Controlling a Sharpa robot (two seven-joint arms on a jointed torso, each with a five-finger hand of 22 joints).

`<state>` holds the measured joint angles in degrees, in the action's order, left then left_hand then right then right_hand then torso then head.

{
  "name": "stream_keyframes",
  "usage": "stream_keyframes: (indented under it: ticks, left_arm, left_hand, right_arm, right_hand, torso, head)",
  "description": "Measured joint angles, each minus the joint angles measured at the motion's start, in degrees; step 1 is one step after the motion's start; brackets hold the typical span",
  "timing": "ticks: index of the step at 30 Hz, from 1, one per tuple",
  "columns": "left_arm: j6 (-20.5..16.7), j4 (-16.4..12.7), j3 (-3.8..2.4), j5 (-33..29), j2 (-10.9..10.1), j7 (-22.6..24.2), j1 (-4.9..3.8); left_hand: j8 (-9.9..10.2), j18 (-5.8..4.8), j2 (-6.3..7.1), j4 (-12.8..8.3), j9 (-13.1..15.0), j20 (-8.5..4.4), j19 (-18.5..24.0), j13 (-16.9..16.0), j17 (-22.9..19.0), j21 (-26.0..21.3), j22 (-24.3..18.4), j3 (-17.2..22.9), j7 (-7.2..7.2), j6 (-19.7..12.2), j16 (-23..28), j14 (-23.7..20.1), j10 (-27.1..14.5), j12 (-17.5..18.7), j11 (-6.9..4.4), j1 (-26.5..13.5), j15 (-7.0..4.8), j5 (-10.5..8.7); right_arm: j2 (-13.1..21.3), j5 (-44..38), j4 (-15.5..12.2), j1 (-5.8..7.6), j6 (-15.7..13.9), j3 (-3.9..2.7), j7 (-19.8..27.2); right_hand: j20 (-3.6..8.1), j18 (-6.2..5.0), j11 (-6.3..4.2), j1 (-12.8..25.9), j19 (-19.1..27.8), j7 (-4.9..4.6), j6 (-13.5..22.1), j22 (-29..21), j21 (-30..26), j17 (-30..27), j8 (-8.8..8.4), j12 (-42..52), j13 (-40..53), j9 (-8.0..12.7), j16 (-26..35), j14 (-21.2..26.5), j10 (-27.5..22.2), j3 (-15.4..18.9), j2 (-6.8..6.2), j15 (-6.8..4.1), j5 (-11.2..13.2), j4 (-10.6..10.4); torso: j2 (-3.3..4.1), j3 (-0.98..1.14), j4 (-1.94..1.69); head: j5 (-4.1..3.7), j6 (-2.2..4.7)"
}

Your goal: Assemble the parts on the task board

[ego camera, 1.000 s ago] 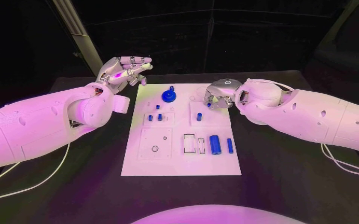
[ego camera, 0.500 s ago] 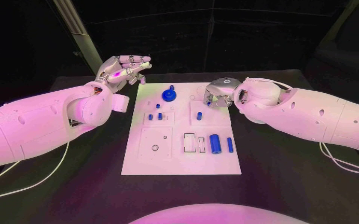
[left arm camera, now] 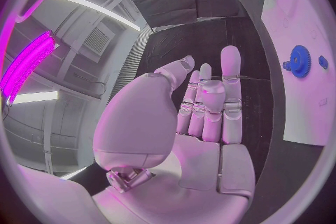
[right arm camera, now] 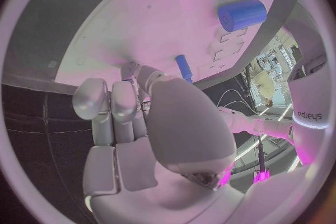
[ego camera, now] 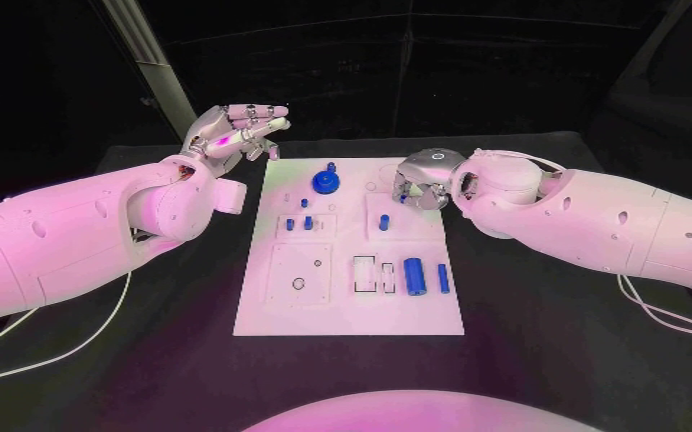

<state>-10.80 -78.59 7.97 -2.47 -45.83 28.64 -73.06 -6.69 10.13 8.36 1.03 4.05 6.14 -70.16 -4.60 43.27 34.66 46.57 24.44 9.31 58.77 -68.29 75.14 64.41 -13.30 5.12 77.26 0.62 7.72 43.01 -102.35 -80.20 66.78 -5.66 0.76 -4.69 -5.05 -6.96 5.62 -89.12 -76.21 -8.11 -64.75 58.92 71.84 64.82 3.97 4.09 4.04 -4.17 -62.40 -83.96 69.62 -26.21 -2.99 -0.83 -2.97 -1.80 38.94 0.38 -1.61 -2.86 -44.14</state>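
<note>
White task board is centred in frame; right hand, fingers curled over its upper right, contents indiscernible, is best lifted vertically. Left hand is held apart, empty, at upper left.

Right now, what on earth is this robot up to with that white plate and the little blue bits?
It is assembling small blue parts on the white task board. The right hand is down over the board's far right corner with its fingers curled; whether it holds a piece cannot be told. The left hand is raised off the board's far left corner, holding nothing. A blue gear, a thick cylinder and a thinner pin lie on the board.
</note>
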Motion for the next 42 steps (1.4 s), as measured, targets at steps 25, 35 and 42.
stream_keyframes:
  ticks: [25,35,42]
  left_arm:
    - [0.1,0.3,0.00,0.0,-0.1,-0.2,0.00]
    - [0.0,0.3,0.00,-0.1,0.2,-0.1,0.00]
    - [0.0,0.1,0.00,-0.1,0.3,-0.1,0.00]
  left_hand:
    - [0.0,-0.01,-0.25,-0.3,0.0,0.00,0.0,0.0,-0.2,0.0,0.0,0.0,0.00,0.0,0.0,0.0,0.0,-0.2,0.00,0.2,0.00,0.00]
    - [0.0,-0.01,-0.25,-0.6,-0.1,0.00,0.0,0.0,-0.2,-0.2,-0.1,0.2,0.00,0.0,0.0,0.0,0.0,-0.2,0.00,0.2,0.00,0.00]
    - [0.0,-0.01,-0.25,-0.6,-0.1,0.00,0.0,0.0,-0.2,-0.2,-0.1,0.2,0.00,0.0,0.0,0.0,0.0,-0.3,0.00,0.2,0.00,0.00]
  right_arm:
    - [5.6,0.9,-9.1,0.05,-6.2,-0.20,-1.3]
    - [2.4,2.4,-14.0,0.11,-8.3,-0.28,-0.9]
    - [-2.2,2.7,-13.6,0.08,-8.9,-0.28,-0.1]
  right_hand:
    - [0.00,-0.13,-1.33,3.3,0.0,0.00,0.0,0.4,0.2,-0.4,-0.03,-0.2,-0.1,0.0,-0.3,0.0,1.3,-3.9,-1.45,0.00,0.0,1.9]
    - [0.01,-0.13,-1.44,3.8,0.0,0.02,0.0,0.6,0.5,-0.5,-0.04,-0.3,-0.1,0.0,-0.3,0.0,1.4,-4.9,-1.52,0.00,0.0,2.5]
    - [0.01,-0.14,-1.43,3.8,0.0,-0.12,0.3,0.6,0.5,-0.5,-0.04,-0.3,-0.2,0.0,-0.3,0.0,1.4,-5.2,-1.52,0.00,0.0,2.8]
  torso:
    - [-0.05,-0.09,0.00]
    - [-0.03,-0.11,-0.13]
    - [0.01,-0.16,-0.17]
  head:
    - [-0.07,-0.02]
    - [1.24,-0.02]
    - [3.27,-0.49]
